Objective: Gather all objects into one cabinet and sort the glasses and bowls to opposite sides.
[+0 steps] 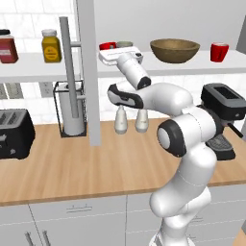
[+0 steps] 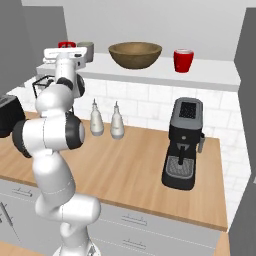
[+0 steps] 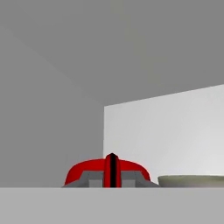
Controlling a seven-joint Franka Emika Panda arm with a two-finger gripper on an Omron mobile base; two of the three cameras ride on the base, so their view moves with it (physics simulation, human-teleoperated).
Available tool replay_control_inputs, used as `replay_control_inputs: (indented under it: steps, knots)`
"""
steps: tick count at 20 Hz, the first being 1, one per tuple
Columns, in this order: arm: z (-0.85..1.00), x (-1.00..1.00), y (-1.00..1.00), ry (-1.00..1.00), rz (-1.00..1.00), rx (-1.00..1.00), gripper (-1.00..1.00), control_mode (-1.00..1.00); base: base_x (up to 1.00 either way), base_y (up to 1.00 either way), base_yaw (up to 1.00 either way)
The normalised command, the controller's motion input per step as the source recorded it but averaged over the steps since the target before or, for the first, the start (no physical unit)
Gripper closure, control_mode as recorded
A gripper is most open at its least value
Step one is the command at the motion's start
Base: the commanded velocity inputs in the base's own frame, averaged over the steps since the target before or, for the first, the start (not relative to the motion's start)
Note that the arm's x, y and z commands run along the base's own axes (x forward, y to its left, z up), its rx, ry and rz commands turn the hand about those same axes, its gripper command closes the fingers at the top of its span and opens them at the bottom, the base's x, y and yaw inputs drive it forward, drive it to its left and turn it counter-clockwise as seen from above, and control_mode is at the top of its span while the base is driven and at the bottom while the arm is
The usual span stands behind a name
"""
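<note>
My gripper (image 3: 112,171) is at the shelf's (image 1: 192,67) left end, clamped on the rim of a red cup (image 3: 87,171): hand view shows the dark fingers pinched together with the rim across them. The grey-green cup (image 3: 192,180) sits just beside it. The bowl (image 1: 175,50) is mid-shelf and the second red cup (image 1: 219,51) is on the far right, well apart from the other two.

My read is that I'm placing or nudging this cup into the left corner, the glasses side.

To do it well:
- Keep the cup upright and set it down flat before letting go; a rim pinch tips easily.
- Watch the grey-green cup, it's close enough to knock when I open or back out.
- Retreat straight back along the hand axis, no sideways sweep.
- Mind the door (image 1: 88,72) to the left.

The right-hand red cup looks like the next one to move across, past the bowl. The bowl should stay right.
</note>
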Motion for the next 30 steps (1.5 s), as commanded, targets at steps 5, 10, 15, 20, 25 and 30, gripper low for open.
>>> replay_control_inputs:
  steps: [5, 10, 15, 20, 25, 30]
  knots:
    - [-0.24, 0.00, 0.12, -0.04, 0.00, 0.01, 1.00, -1.00, 0.00, 0.00, 0.00]
    - [-0.17, 0.00, 0.13, -0.04, 0.00, 0.01, -1.00, -1.00, 0.00, 0.00, 0.00]
    - [-0.18, 0.01, 0.18, -0.02, 0.00, 0.00, -1.00, -1.00, 0.00, 0.00, 0.00]
    - [-0.05, 0.00, 0.00, -0.04, 0.00, 0.00, -1.00, -1.00, 0.00, 0.00, 0.00]
    - [0.00, -0.27, 0.00, -0.08, 0.00, 0.00, -1.00, -1.00, 0.00, 0.00, 0.00]
    - [0.00, -0.52, -0.13, -0.12, 0.00, 0.00, -1.00, -1.00, 0.00, 0.00, 0.00]
